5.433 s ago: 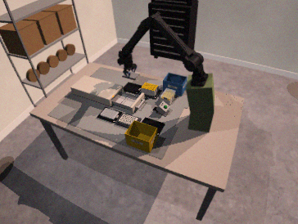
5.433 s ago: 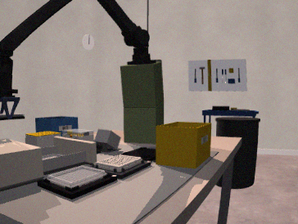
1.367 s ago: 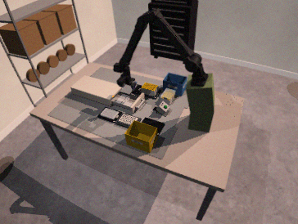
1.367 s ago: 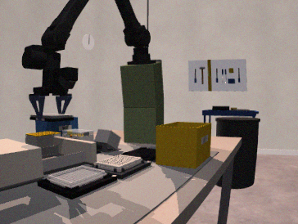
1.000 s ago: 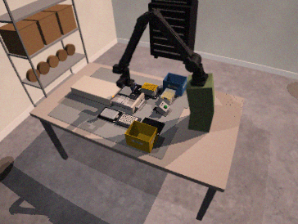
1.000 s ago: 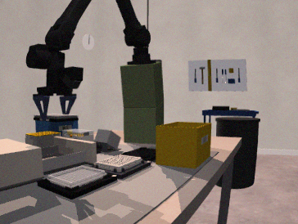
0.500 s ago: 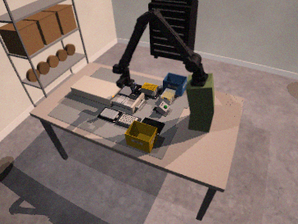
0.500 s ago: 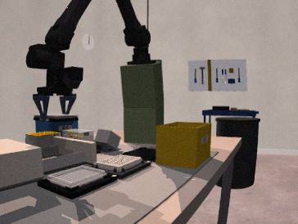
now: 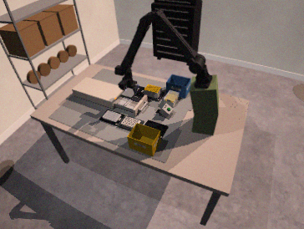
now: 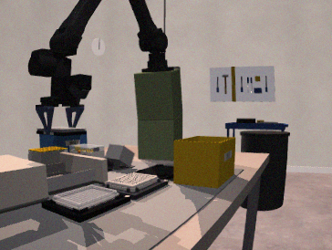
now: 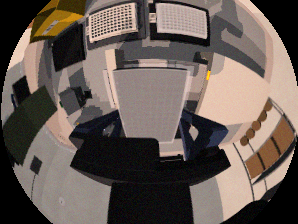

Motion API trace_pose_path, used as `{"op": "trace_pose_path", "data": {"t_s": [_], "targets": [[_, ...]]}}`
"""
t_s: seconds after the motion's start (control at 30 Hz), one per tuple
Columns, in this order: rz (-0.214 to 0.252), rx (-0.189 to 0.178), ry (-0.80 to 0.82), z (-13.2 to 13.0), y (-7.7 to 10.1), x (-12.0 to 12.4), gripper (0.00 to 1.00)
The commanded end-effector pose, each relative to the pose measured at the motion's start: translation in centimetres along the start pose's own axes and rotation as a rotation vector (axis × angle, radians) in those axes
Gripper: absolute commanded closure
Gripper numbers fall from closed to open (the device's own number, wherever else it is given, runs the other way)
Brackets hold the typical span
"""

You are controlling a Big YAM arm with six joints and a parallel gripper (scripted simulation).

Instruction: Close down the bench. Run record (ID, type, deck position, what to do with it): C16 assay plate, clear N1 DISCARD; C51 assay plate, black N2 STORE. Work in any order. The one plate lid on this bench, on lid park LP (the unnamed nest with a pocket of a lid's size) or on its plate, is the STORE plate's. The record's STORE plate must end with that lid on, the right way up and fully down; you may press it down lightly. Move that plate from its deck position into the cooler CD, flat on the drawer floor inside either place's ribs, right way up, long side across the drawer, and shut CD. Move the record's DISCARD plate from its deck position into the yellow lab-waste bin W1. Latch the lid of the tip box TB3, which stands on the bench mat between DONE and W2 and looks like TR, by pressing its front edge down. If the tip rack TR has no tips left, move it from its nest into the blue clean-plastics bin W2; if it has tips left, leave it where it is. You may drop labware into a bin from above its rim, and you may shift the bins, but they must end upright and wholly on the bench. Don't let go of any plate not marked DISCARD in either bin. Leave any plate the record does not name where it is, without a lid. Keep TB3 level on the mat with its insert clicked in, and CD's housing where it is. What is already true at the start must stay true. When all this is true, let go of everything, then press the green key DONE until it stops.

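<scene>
My gripper (image 9: 126,86) is shut on a flat plate with a grey lid on top (image 11: 149,104), and its blue fingers grip the two long sides. From the side the plate shows as a dark slab (image 10: 61,130) under the fingertips (image 10: 59,119), held level above the bench. It hangs over the open drawer (image 9: 134,104) of the beige cooler CD (image 9: 95,90). A clear plate (image 9: 111,116) and a white gridded plate (image 9: 130,122) sit in their nests, beside an empty black nest (image 9: 156,125). The yellow bin W1 (image 9: 144,139) stands at the front.
The blue bin W2 (image 9: 179,83) stands at the back, with the tip box TB3 (image 9: 171,98) and the green key DONE (image 9: 168,109) in front of it. A yellow-topped tip rack (image 9: 152,89) sits next to the drawer. The arm's tall green base block (image 9: 205,104) stands to the right.
</scene>
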State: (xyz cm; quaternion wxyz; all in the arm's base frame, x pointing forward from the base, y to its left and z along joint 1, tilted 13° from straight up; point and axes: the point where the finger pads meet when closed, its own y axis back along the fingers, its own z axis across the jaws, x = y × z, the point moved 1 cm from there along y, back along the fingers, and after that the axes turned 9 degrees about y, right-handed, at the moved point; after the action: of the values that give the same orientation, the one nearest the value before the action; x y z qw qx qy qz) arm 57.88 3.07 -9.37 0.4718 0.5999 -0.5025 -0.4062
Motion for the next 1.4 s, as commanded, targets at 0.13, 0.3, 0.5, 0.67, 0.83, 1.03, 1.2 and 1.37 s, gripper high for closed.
{"op": "trace_pose_path", "data": {"t_s": [0.13,0.3,0.5,0.67,0.83,1.03,1.2,1.37], "targets": [[0.006,0.029,-0.007,-1.8,0.2,1.1,1.00],[0.008,0.040,-0.007,-2.0,-0.4,1.2,1.00],[0.010,0.056,-0.007,-2.6,-0.2,1.3,1.00],[0.008,0.040,-0.009,-2.1,-1.7,1.2,1.00],[0.008,0.050,-0.009,-2.4,-1.8,1.1,1.00],[0.006,0.039,-0.009,-2.1,-3.1,0.9,1.00],[0.006,0.039,-0.009,-2.1,-3.6,0.8,1.00],[0.004,0.024,-0.009,-1.3,-4.5,0.5,1.00]]}}
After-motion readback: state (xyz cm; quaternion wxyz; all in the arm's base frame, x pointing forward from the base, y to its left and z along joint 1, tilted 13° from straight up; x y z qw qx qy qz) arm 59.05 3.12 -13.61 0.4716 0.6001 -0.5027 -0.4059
